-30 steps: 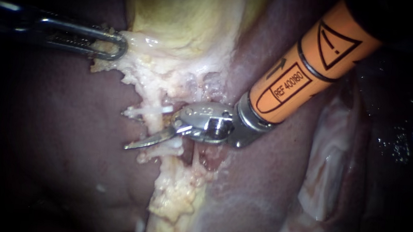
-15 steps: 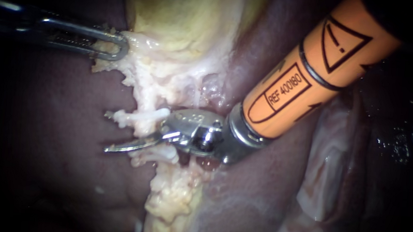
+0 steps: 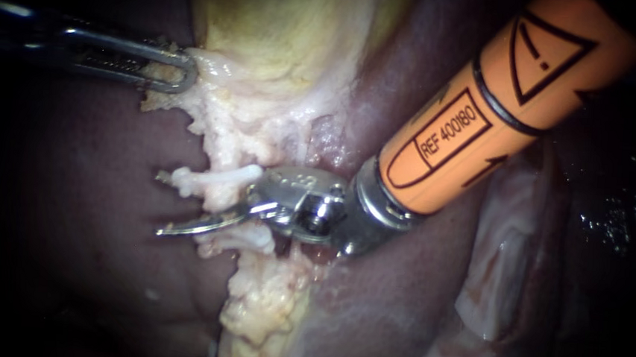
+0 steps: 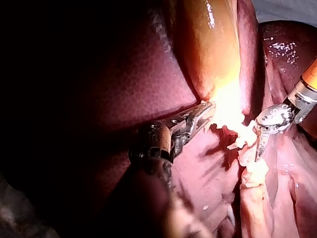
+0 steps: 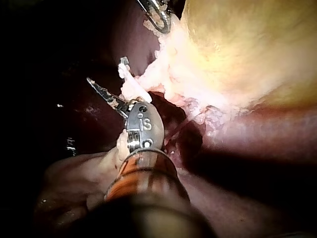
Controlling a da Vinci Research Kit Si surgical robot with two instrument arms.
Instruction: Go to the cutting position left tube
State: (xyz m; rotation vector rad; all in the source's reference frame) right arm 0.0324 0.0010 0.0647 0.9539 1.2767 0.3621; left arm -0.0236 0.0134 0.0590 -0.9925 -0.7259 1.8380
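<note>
A surgical bench set-up: dark red liver (image 3: 69,206) and a yellow gallbladder (image 3: 284,27) fill every view, brightly lit at the middle with blackness around. The slender steel left instrument (image 3: 180,72) and the orange-shafted right instrument (image 3: 207,212) reach into the tissue.

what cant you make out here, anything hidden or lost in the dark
- Endoscope view: the shaft of the left instrument vanishes into darkness.
- Endoscope view: the right instrument covers the tissue behind it, so no tube can be singled out there.
- Left wrist view: glare washes out the pale tissue where the left instrument grips.
- Right wrist view: the edge cuts off the left instrument.
</note>
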